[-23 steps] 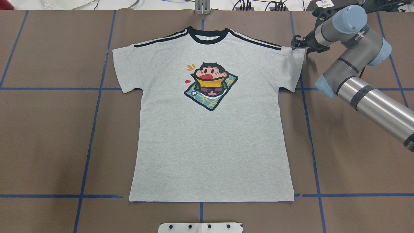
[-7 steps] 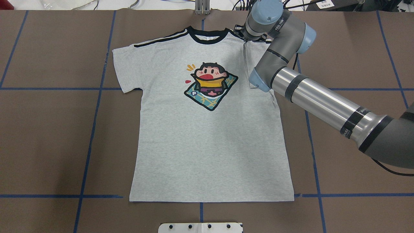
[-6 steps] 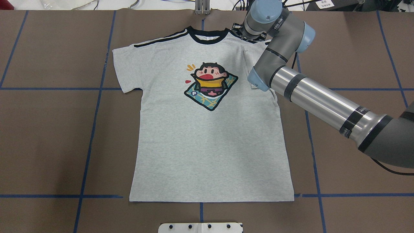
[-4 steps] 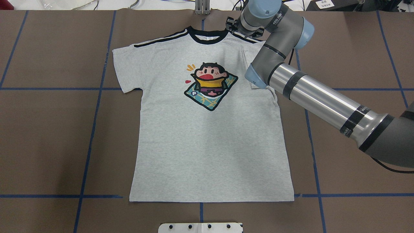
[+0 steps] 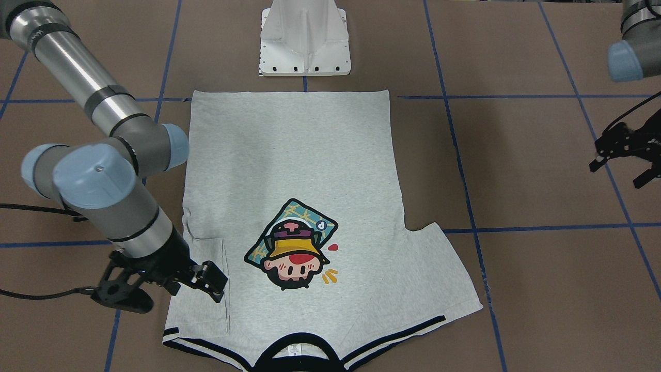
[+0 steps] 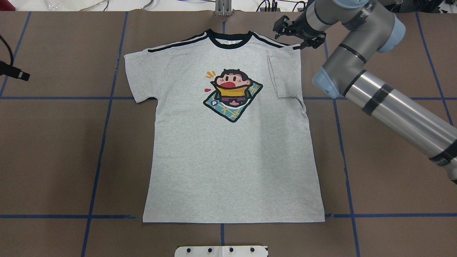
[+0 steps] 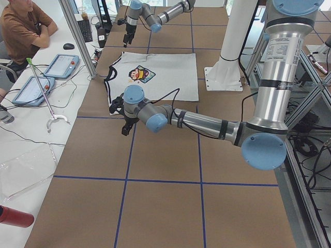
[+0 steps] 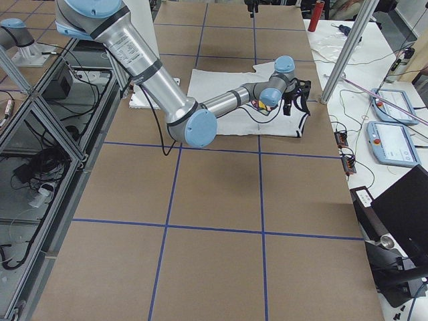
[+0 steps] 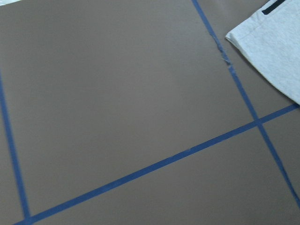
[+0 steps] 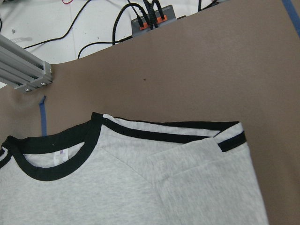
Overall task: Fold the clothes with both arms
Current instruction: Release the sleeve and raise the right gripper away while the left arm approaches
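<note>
The grey T-shirt (image 6: 232,160) lies flat, print up, on the brown table, and also shows in the front view (image 5: 289,155). Its sleeve on my right side (image 6: 285,75) is folded inward onto the chest. The other sleeve (image 6: 137,75) lies spread out. My right gripper (image 6: 296,34) hovers open and empty over the right shoulder stripes, and also shows in the front view (image 5: 168,289). My left gripper (image 5: 622,170) is open and empty over bare table, well left of the shirt. The left wrist view shows only the spread sleeve's corner (image 9: 272,37).
The white pedestal base (image 5: 304,36) stands at the near edge by the shirt's hem. Blue tape lines (image 6: 103,125) grid the table. A power strip with cables (image 10: 150,23) and an aluminium post (image 6: 223,9) are at the far edge. An operator (image 7: 23,26) sits beyond it.
My right gripper carried the right sleeve inward over the chest, let it go and drew back to the right. The sleeve stays folded. My left gripper has edged into the overhead view.
</note>
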